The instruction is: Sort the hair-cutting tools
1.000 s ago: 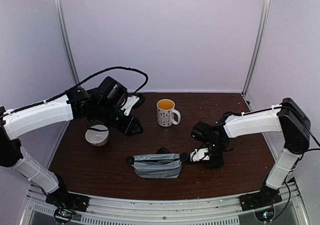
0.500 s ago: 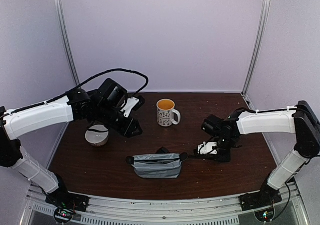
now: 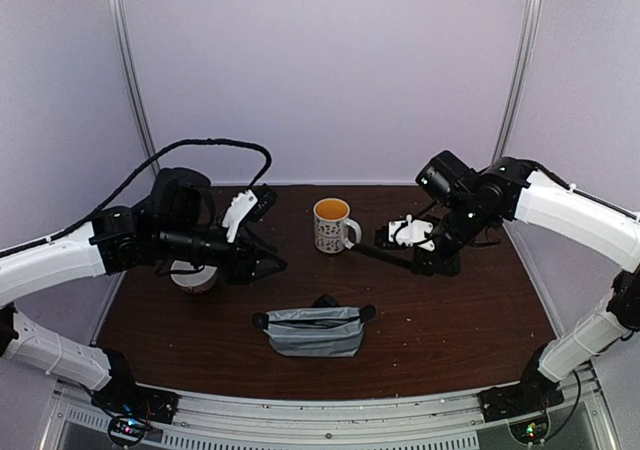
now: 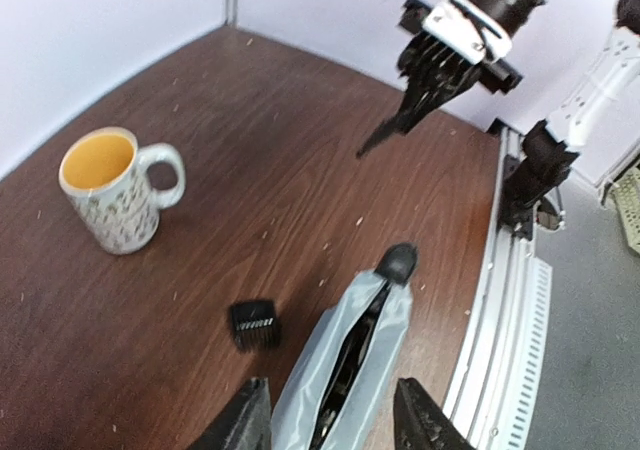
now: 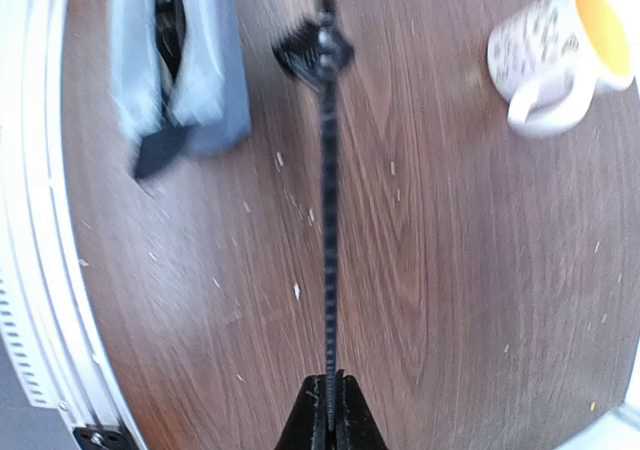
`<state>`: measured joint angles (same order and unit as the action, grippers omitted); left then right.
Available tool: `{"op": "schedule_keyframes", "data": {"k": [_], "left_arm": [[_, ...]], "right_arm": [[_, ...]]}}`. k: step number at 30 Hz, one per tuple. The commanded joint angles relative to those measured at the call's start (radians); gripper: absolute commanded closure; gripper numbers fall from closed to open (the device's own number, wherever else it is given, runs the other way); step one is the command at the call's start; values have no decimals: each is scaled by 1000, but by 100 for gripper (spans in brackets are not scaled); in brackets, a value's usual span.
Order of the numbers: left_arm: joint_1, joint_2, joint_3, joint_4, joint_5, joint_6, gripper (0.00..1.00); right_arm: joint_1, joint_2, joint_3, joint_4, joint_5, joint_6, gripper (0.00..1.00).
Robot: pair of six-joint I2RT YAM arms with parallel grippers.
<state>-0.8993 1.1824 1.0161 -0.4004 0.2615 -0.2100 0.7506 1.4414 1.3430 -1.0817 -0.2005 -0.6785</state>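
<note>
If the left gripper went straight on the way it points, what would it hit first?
Probably the grey pouch: it lies straight ahead of the left gripper, centred in its wrist view, though the distance is unclear.

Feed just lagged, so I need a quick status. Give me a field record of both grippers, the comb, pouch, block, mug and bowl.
right gripper: shut on comb, raised beside mug
comb: thin, black, held by one end, free end toward mug
left gripper: open, empty, in the air by bowl
pouch: grey, zip open, dark tools inside, front centre
block: small, black, on table beside pouch, not touching
mug: upright, centre back
bowl: white, partly hidden by left arm
</note>
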Motion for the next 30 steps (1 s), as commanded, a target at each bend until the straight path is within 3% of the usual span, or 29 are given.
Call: {"op": "schedule_keyframes", "data": {"k": [1,7,20,30], "left_arm": [[-21,47,50,230,143,112,54],[-93,186,195,152,126,157,55],[-121,274,260,165,187,164,67],[-122,311,289,130,238,170,92]], "right_arm": [[41,10,92,-89,-165,-5,100],[76,4,102,-75,-177,2,100],[102,3,106,-89,-207,5,100],[106,11,110,-78,-211,20,100]]}}
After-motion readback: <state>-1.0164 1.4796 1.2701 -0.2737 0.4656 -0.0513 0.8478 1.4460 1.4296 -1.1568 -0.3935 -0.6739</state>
